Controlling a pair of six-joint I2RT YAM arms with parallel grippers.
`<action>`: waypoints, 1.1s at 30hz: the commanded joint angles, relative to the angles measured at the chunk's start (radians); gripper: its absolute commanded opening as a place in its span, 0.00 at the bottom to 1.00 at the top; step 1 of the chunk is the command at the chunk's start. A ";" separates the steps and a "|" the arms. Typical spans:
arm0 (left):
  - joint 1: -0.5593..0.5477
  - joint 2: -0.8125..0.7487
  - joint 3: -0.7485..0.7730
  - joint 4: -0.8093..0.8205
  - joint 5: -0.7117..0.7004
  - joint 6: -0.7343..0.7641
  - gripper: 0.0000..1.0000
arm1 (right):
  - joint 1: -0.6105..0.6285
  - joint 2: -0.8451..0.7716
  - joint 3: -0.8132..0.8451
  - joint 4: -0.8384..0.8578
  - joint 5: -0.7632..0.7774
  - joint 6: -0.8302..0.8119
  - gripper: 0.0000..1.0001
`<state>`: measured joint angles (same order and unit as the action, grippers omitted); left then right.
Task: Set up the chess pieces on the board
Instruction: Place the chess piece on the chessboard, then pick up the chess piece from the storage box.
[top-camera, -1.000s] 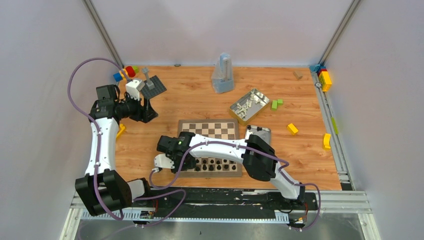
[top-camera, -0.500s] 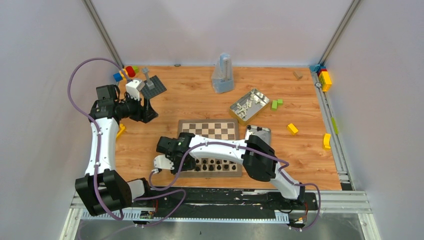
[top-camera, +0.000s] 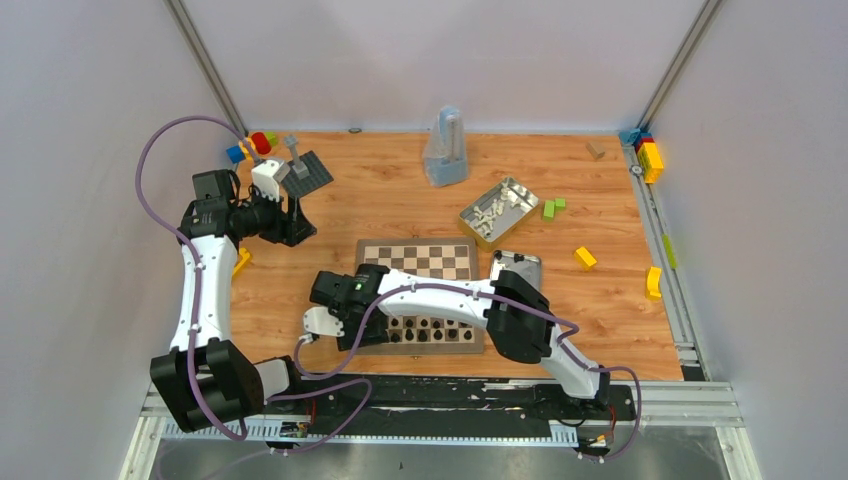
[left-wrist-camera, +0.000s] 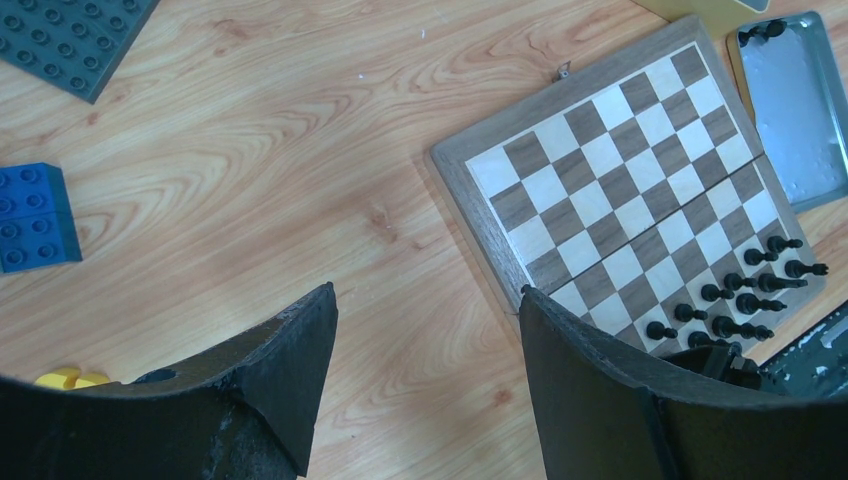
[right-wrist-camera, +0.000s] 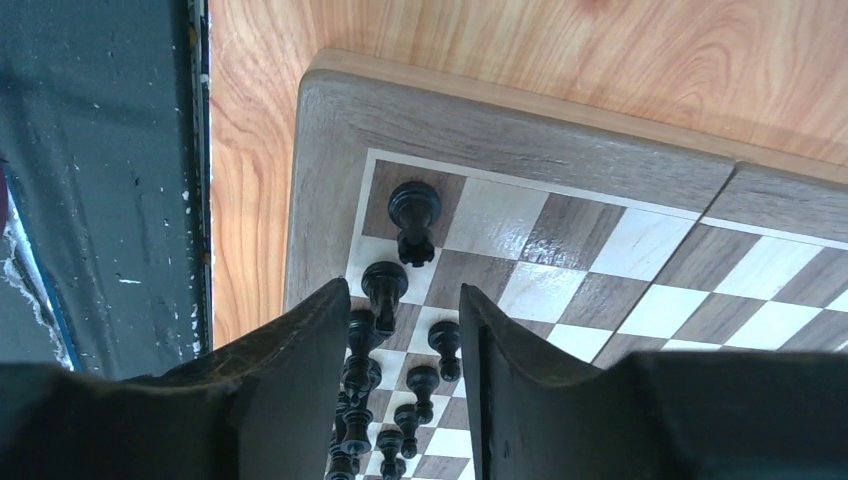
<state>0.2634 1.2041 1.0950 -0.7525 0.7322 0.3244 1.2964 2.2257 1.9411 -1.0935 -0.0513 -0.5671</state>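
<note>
The board (top-camera: 425, 262) lies at the table's centre. Several black chess pieces (top-camera: 432, 328) stand in its two near rows. My right gripper (top-camera: 348, 325) hovers over the board's near left corner. In the right wrist view it (right-wrist-camera: 403, 290) is open and empty above the black pieces (right-wrist-camera: 440, 345); a rook (right-wrist-camera: 414, 215) stands on the corner square. The white chess pieces (top-camera: 492, 211) lie in a metal tin. My left gripper (top-camera: 297, 226) is open and empty above the bare wood left of the board (left-wrist-camera: 620, 170), as the left wrist view (left-wrist-camera: 425, 300) shows.
A second tin (top-camera: 517, 264) lies at the board's right edge, with one black piece (left-wrist-camera: 765, 30) at its far end. A grey studded plate (top-camera: 308, 172), a blue block (left-wrist-camera: 35, 215), a clear bag (top-camera: 444, 150) and green and yellow blocks (top-camera: 585, 257) are scattered around.
My right gripper has shifted slightly left. The left arm has not moved.
</note>
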 joint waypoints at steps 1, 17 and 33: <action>0.008 -0.029 0.023 -0.008 0.025 0.022 0.75 | -0.003 -0.081 0.060 0.052 0.033 0.028 0.47; 0.007 -0.099 0.016 0.025 0.077 0.008 0.77 | -0.260 -0.470 -0.243 0.222 0.017 0.110 0.56; 0.007 -0.130 -0.022 0.048 0.076 -0.026 0.78 | -0.800 -0.636 -0.645 0.354 -0.189 0.303 0.49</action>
<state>0.2634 1.1107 1.0882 -0.7322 0.7792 0.3157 0.5678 1.6161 1.3533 -0.8097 -0.1940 -0.3370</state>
